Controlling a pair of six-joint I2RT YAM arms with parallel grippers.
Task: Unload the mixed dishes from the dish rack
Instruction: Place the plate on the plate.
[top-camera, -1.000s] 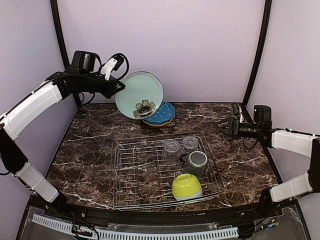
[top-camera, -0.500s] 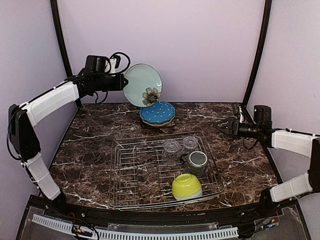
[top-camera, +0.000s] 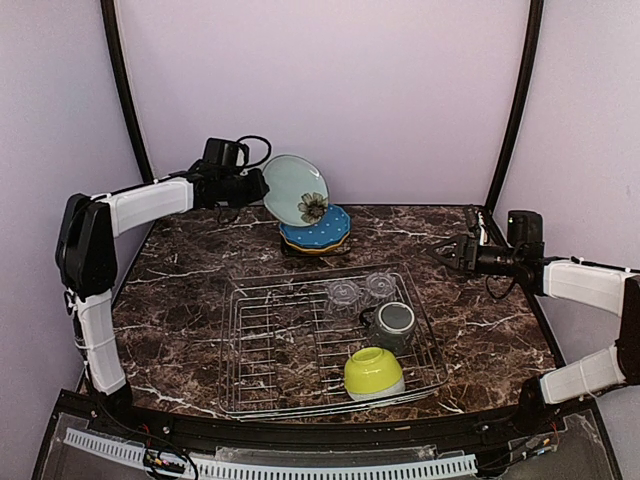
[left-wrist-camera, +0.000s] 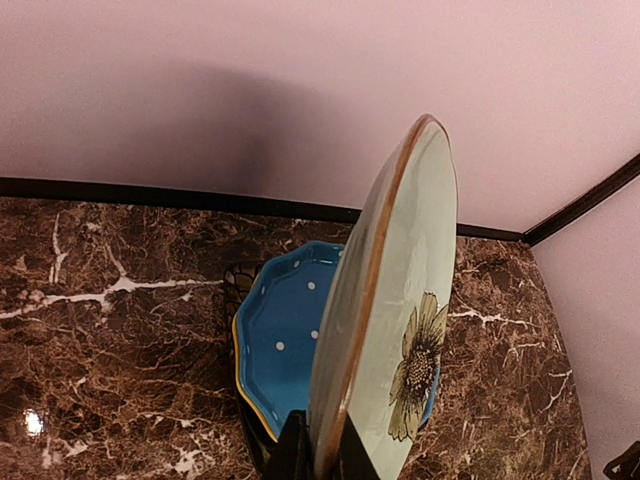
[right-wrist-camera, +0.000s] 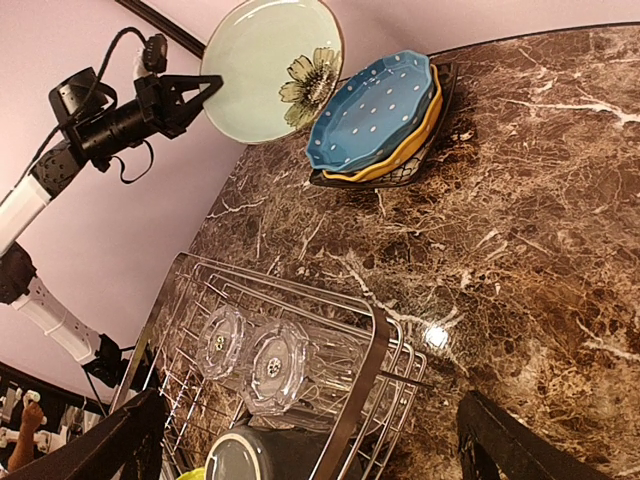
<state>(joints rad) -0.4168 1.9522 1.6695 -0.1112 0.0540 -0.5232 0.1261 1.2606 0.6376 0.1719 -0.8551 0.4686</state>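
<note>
- Now we see the left gripper (top-camera: 262, 189) closed tightly on the rim of the pale teal plate (top-camera: 297, 190), which has a flower painted on it.
- This plate is in the air, standing on its edge and tilted, above the far part of the table (top-camera: 170, 290).
- Just below it lies a stack of plates, where the blue dotted plate (top-camera: 318, 227) rests on a yellow plate (right-wrist-camera: 400, 158). We cannot tell if the teal plate touches them.
- The right gripper (top-camera: 441, 252) hovers over the right side of the table, jaws wide apart, holding nothing.
- The wire rack (top-camera: 265, 335) stands in the middle of the table. Its right part holds one clear glass (top-camera: 343, 293), a second glass (top-camera: 379, 284) beside it, a grey mug (top-camera: 393, 322) and a green bowl (top-camera: 373, 372) with its mouth down.
</note>
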